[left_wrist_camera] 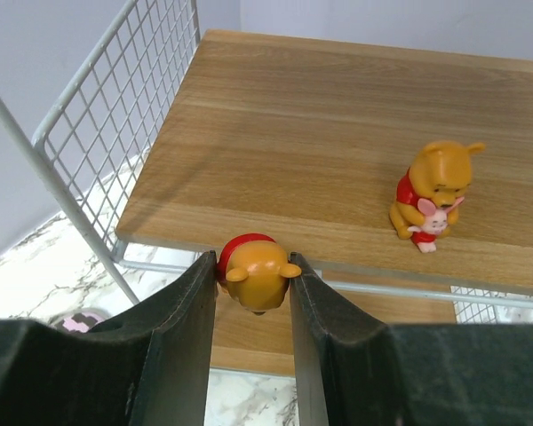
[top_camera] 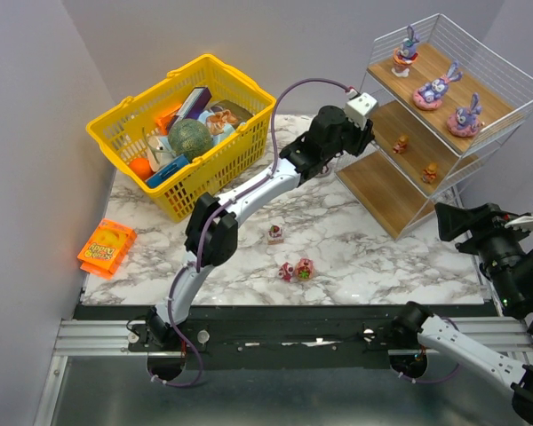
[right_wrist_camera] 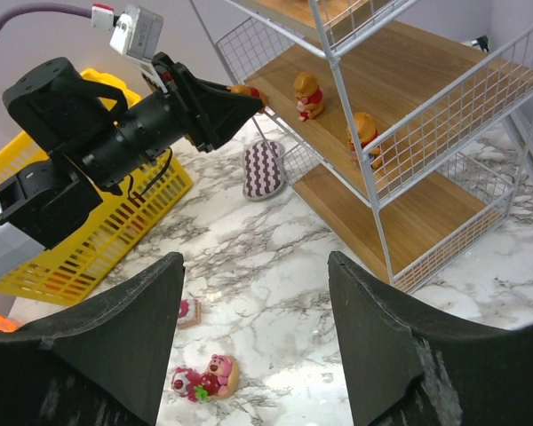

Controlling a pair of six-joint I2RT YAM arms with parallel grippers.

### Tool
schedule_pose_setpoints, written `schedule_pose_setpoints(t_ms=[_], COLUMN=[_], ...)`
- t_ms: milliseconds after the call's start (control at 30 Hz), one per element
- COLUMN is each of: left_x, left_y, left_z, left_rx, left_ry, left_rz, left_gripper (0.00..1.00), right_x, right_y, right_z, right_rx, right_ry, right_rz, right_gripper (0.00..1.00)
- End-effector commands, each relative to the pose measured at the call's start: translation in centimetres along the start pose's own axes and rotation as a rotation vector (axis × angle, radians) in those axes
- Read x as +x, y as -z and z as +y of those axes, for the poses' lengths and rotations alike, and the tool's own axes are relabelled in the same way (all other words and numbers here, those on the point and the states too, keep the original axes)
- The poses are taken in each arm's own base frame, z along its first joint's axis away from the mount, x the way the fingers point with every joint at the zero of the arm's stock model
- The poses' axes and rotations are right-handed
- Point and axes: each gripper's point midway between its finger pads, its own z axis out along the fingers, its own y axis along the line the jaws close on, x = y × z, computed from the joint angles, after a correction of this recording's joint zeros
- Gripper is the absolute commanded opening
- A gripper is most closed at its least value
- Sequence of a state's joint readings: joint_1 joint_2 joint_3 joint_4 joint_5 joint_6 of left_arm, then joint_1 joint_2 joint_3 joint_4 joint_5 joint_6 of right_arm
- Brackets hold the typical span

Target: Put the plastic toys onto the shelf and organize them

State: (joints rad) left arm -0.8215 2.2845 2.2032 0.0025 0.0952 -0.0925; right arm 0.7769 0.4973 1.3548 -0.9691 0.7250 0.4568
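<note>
Figurine in the grip: an orange bear (left_wrist_camera: 256,282), small and glossy, with a red shirt and two stubby round ears, its head turned toward the wrist camera. It sits squarely between the two dark fingers (left_wrist_camera: 182,328) of the left pincer (left_wrist_camera: 253,269), which is closed on its sides, and hangs just at the front edge of the middle board of the shelf (left_wrist_camera: 338,106). A second bear (left_wrist_camera: 433,195), hugging a tiny pink figure, stands upright on that same board, off to the right and well apart. Three purple bunnies (top_camera: 435,89) line the top tier. Three pink toys (top_camera: 295,269) lie on the marble desk (top_camera: 373,257). The right pincer (right_wrist_camera: 253,266) hangs spread wide, holding nothing.
</note>
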Motion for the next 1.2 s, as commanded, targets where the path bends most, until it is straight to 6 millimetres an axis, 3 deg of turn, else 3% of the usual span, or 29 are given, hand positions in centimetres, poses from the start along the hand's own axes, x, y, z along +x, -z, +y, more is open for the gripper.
schedule_pose_setpoints(t_ms=[0,367,1167], left_x=[-1.3,-0.5,3.3], left_y=[-0.9,-1.8,-3.2], left_z=[-0.7,-0.5,-0.1], left_rx=[0.045,0.049,0.04], left_ry=[-0.032,-0.045,-0.04], left_rz=[-0.069,-0.08,-0.031], left_gripper=[0.0,0.0,0.0], right_x=[0.8,1.6,1.6], right_y=[0.2,0.0,0.7], right_z=[-1.0,-1.1,-2.3], right_rx=[0.034,0.034,0.056], right_ry=[-0.016,-0.013,-0.01], right_rz=[0.009,0.024,0.005], right_gripper=[0.73,0.74,0.74])
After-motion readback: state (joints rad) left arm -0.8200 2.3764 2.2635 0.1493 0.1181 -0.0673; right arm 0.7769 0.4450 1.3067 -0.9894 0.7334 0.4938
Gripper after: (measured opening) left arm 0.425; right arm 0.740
